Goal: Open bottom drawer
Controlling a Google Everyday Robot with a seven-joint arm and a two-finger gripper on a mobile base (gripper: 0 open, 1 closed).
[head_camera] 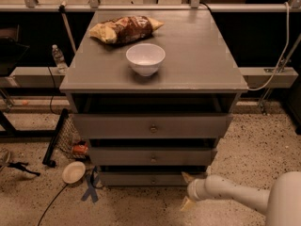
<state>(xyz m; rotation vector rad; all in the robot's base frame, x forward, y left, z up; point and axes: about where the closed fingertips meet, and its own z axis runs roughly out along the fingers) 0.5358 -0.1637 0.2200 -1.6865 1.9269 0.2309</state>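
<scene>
We log the bottom drawer [141,179], lowest of three fronts under the front edge of the tabletop [197,55]. Its knob is dim and its right end is hidden behind a finger. The gripper [186,190] hangs below the front right corner, fingers spread apart and holding nothing; contact with the drawer we cannot tell. On top: white bowl [146,58] near the front edge, crumpled bag [124,28] toward the back left corner.

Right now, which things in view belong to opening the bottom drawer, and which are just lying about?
Belongs to the job: lowest grey wooden drawer front with small round knob; gripper, low by its right end, fingers apart.
Lying about: white round bowl and crumpled snack bag on the grey tabletop; clear plastic bottle and pale round dish, off to the left.
</scene>
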